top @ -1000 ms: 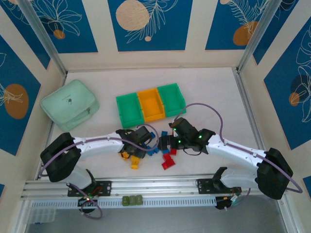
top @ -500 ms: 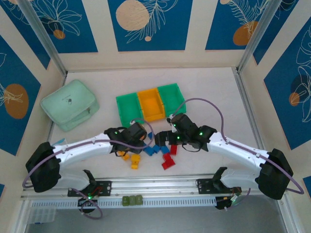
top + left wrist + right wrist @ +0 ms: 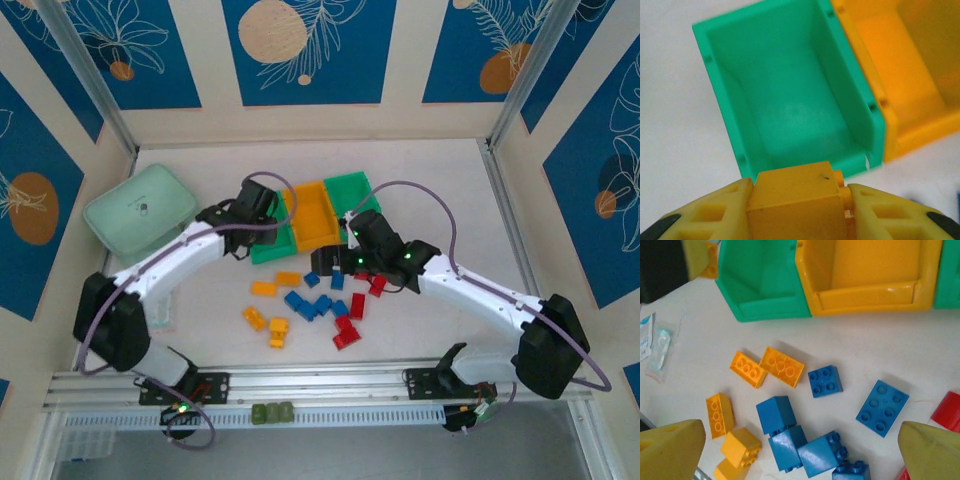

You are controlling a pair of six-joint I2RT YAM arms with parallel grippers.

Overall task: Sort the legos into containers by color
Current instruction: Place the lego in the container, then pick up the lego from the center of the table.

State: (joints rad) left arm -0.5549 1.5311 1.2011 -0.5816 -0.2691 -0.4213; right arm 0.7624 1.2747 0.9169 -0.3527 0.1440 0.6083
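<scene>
My left gripper (image 3: 799,216) is shut on a yellow-orange brick (image 3: 795,192), held just above the near wall of the left green bin (image 3: 790,100). In the top view this gripper (image 3: 268,222) is over that bin (image 3: 264,243). The orange bin (image 3: 312,216) and the right green bin (image 3: 352,194) complete the row. My right gripper (image 3: 800,450) hangs open over the loose legos, with nothing between its fingers (image 3: 670,452). Under it lie blue bricks (image 3: 776,414), yellow bricks (image 3: 781,366) and a red one (image 3: 947,410). The top view puts this gripper (image 3: 330,268) at the pile's far edge.
A mint-green zip pouch (image 3: 140,212) lies at the left. A small clear packet (image 3: 160,315) rests beside the left arm's base. More red bricks (image 3: 347,330) and yellow ones (image 3: 278,330) lie toward the near rail. Walls close in the table's back and sides.
My left arm has swung from the pile up to the left green bin, carrying the yellow brick. The right gripper has shifted slightly away from the rail and stays open.
</scene>
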